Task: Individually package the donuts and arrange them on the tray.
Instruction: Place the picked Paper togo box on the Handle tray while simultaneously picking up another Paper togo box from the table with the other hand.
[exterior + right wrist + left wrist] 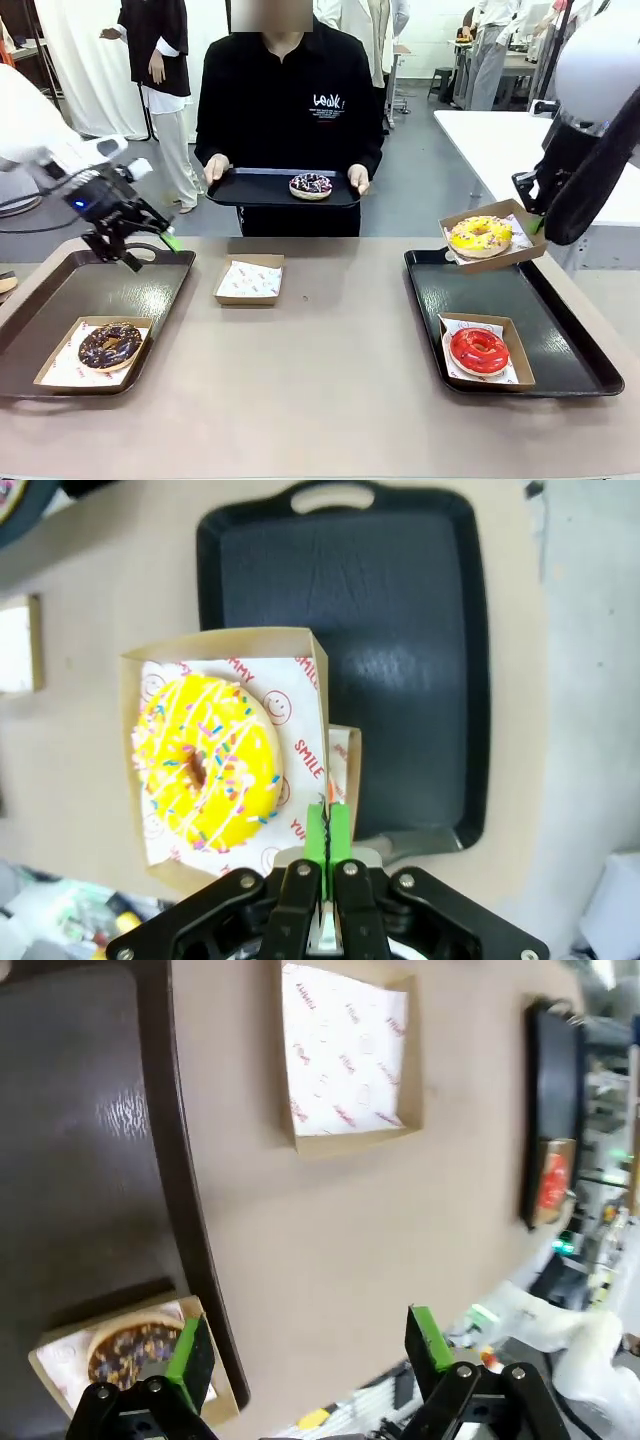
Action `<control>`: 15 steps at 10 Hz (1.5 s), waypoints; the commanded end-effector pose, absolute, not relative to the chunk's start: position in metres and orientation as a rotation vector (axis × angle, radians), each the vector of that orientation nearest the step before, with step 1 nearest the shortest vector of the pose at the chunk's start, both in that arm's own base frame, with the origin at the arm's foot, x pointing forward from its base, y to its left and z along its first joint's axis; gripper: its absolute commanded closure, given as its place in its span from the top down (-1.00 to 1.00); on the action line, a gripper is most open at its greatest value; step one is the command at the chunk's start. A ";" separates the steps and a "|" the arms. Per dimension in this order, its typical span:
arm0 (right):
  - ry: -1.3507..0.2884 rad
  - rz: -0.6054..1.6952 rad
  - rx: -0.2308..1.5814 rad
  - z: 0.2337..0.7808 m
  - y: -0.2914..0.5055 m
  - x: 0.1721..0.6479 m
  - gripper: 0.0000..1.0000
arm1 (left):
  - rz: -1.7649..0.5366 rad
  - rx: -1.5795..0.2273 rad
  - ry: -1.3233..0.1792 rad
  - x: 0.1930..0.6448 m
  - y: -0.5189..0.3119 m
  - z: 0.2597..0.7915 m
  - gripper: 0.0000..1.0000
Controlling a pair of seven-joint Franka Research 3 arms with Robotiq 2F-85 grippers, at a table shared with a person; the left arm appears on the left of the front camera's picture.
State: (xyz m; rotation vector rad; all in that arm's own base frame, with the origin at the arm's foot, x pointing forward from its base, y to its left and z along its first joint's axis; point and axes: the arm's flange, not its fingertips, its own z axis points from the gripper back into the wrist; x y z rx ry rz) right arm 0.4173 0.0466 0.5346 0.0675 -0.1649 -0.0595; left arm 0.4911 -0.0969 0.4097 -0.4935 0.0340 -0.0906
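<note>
The right claw (327,825) is pressed together on the right edge of a paper box (225,642). The yellow donut (480,235) sits inside it. The box hangs in the air over the left side of the right tray (570,320). The bare part of that tray lies to the right and farther off, past the red donut (479,350) in its own box. So I think the held box must go that way, then down. The left claw (150,250) is spread wide and holds nothing. An empty box (250,279) sits on the surface to its right.
</note>
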 end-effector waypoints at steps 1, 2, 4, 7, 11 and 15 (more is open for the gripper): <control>-0.088 -0.055 0.115 0.540 0.042 0.431 -0.97 | -0.123 -0.369 0.014 0.514 -0.128 0.397 1.00; -0.081 -0.063 0.114 0.538 0.042 0.433 -0.97 | -0.150 -0.339 -0.002 0.521 -0.148 0.388 1.00; -0.126 -0.057 0.084 0.534 0.045 0.423 -0.97 | -0.188 -0.265 -0.045 0.530 -0.180 0.374 1.00; -0.126 -0.057 0.084 0.534 0.045 0.423 -0.97 | -0.255 -0.116 -0.131 0.534 -0.214 0.368 1.00; -0.126 -0.057 0.084 0.534 0.045 0.423 -0.97 | -0.295 -0.109 -0.147 0.532 -0.215 0.370 1.00; -0.126 -0.057 0.084 0.534 0.045 0.423 -0.97 | -0.295 -0.109 -0.147 0.532 -0.215 0.370 1.00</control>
